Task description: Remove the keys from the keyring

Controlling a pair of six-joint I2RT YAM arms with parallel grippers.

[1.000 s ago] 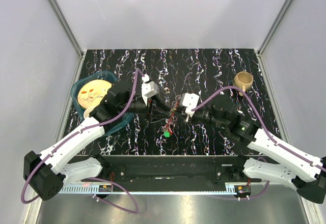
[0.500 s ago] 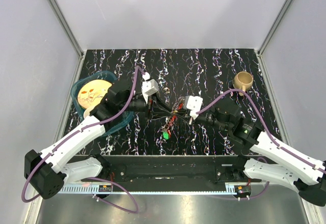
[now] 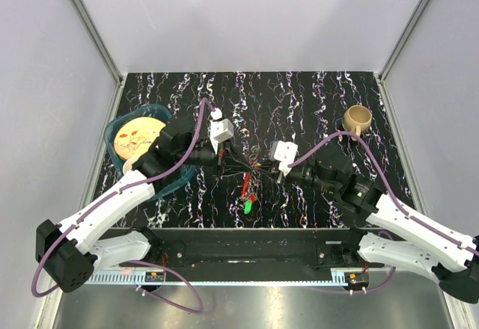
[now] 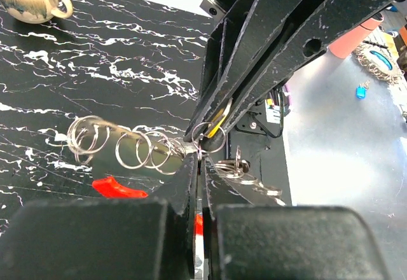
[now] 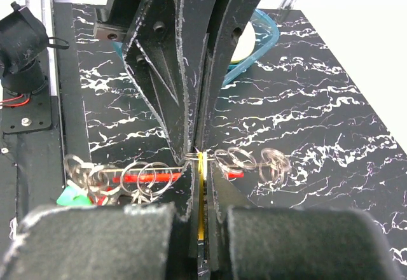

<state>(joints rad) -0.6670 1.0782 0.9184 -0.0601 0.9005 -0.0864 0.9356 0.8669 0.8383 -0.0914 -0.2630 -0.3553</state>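
Pale walls [image 3: 239, 15] box in black, white-veined table [image 3: 314, 97]. One teal bowl [image 3: 112, 131] with two plates, far left. One tan mug [image 3: 357, 117], far right. Two grippers meet mid-table. Left gripper [image 4: 197, 162] clamped on keyring [image 4: 137, 149]: linked rings, two red pieces [image 4: 117, 188]. Right gripper [image 5: 198, 164] pinching one brass key [image 5: 201, 165]. One green key [image 3: 246, 206] at chain's end. Since half second back: red pieces, green key swung nearer front edge.

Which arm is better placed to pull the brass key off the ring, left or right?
Right, probably. The right fingers are shut on the brass key, so that arm can draw it away. The left fingers pinch the keyring right beside it, which suits anchoring.
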